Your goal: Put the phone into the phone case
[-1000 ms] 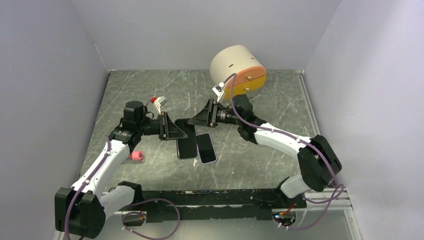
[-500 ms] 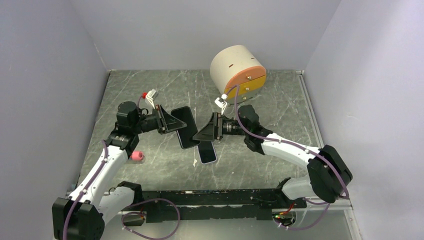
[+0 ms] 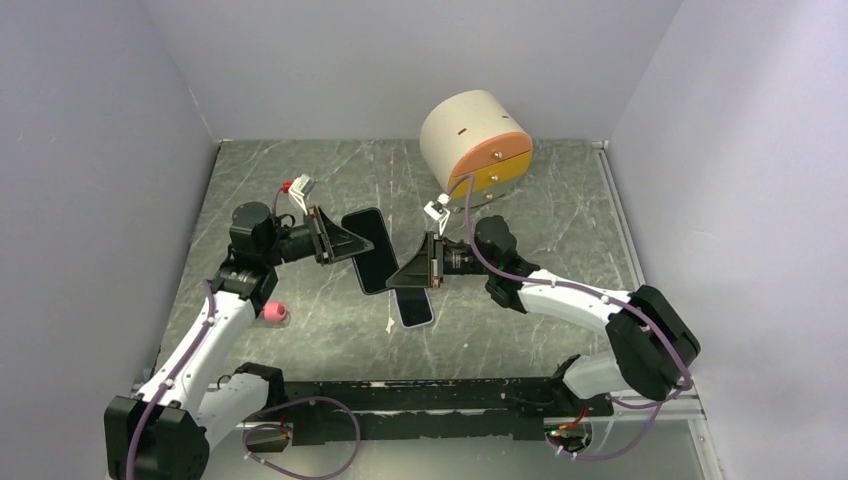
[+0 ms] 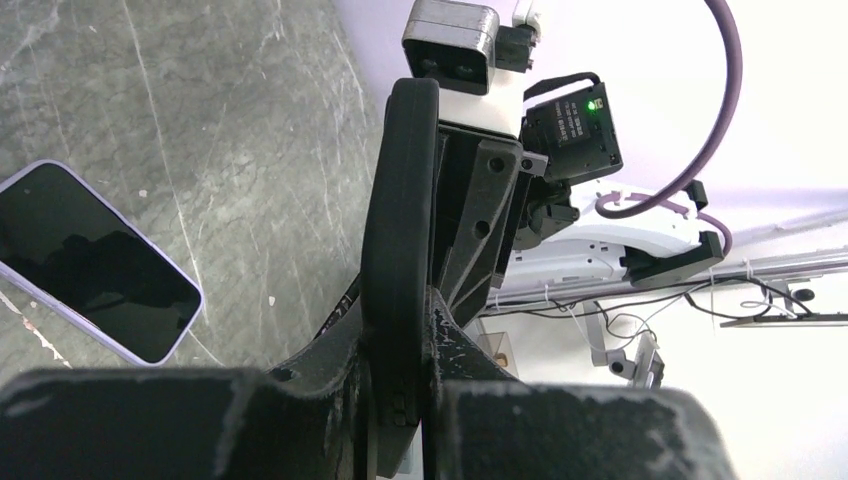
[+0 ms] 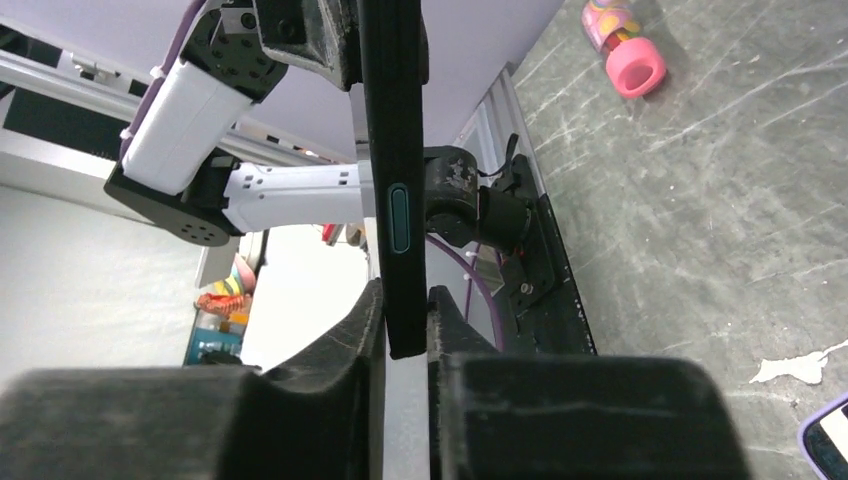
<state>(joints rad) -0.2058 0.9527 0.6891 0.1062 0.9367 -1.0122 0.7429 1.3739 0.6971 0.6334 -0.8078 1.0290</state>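
The black phone case (image 3: 368, 238) hangs above the table, held at both ends. My left gripper (image 3: 350, 246) is shut on its left end. In the left wrist view the phone case (image 4: 400, 200) runs edge-on out from between the left gripper (image 4: 400, 335) fingers. My right gripper (image 3: 402, 274) is shut on the lower right end; in the right wrist view the phone case (image 5: 392, 120), with a teal side button, sits between the right gripper (image 5: 405, 325) fingers. The phone (image 3: 415, 308), dark screen with a lilac rim, lies flat on the table below. It also shows as the phone (image 4: 95, 265).
A beige cylinder with an orange drawer front (image 3: 478, 140) stands at the back. A pink capped bottle (image 3: 272, 312) lies by the left arm. A white scrap (image 3: 390, 325) lies beside the phone. Grey walls close in on both sides and the back.
My left gripper has lifted the phone case higher and swung it up. My right gripper moved toward the front and shut on the case's other end.
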